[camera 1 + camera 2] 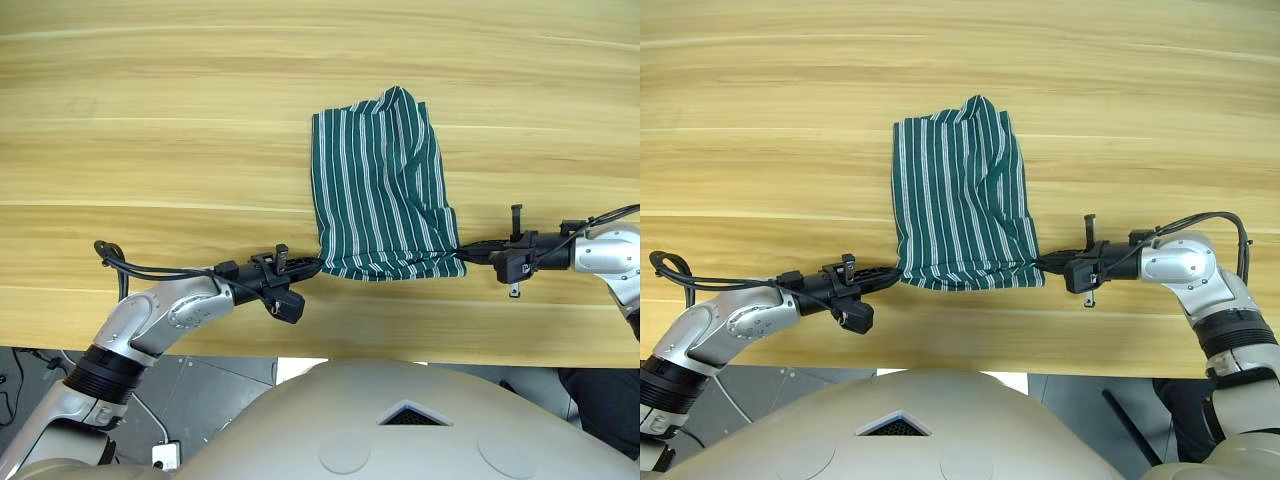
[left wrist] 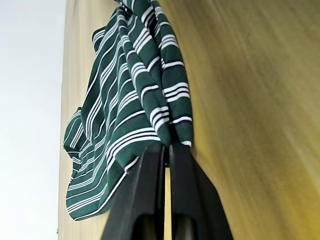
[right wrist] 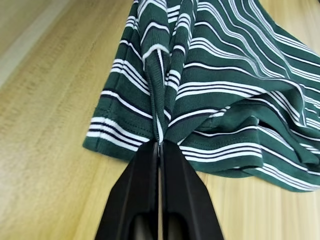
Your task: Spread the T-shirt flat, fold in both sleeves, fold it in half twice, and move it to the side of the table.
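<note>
Corners of the T-shirt sit clenched in your left hand and right hand; half-fold seems under way: open the right hand and keep the left still.

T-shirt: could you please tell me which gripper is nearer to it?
Neither: the left gripper pinches the near left corner of the T-shirt, the right gripper pinches its near right corner.

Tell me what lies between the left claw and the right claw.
The T-shirt fills it: its near edge runs from the left claw to the right claw, each shut on a corner, as the left eye view shows.
</note>
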